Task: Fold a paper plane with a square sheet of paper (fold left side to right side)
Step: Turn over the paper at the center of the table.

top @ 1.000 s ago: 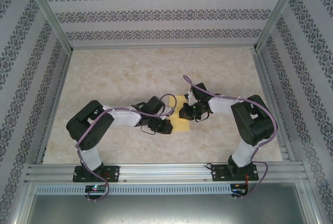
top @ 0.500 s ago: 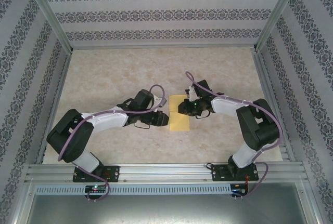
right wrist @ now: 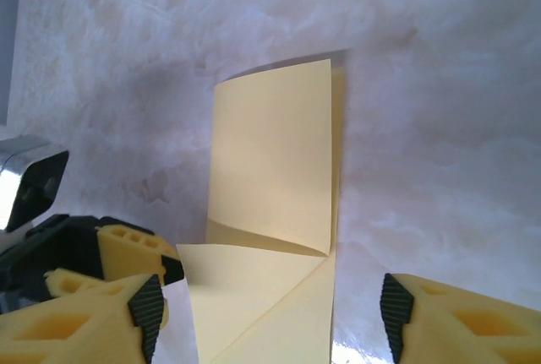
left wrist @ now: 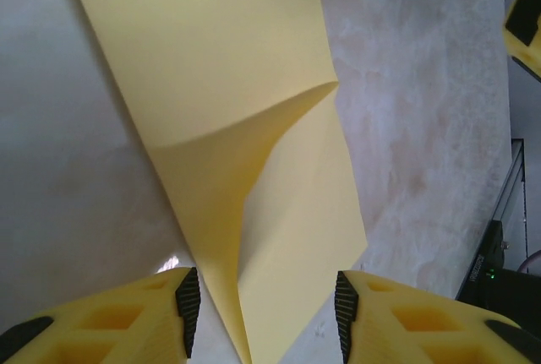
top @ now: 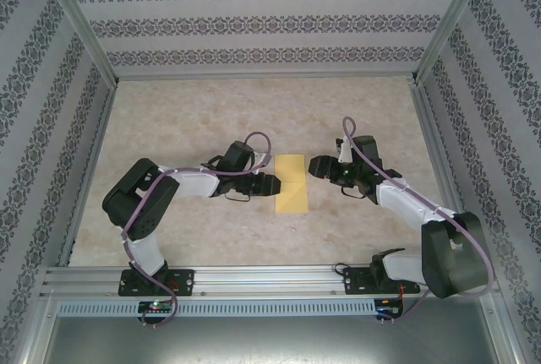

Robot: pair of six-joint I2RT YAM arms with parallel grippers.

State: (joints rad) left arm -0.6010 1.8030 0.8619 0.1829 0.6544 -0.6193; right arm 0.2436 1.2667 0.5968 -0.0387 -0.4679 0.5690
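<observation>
Left gripper [top: 269, 185]: fingers apart, clamped on nothing, tips just beside the left edge of the square sheet of paper [top: 291, 182]. In the left wrist view the sheet's near end is cut off at the frame bottom between the black pads [left wrist: 188, 305]; cannot tell whether it touches them. The sheet lies mid-table on the marble-pattern table [top: 194, 119], folded to a narrow rectangle. Its upper layer bows up along a diagonal crease and is not flat. Right gripper [top: 314, 165]: fingers wide apart, holding nothing, just off the sheet's right edge by its far half. Patterned walls [top: 254, 22] enclose the table.
</observation>
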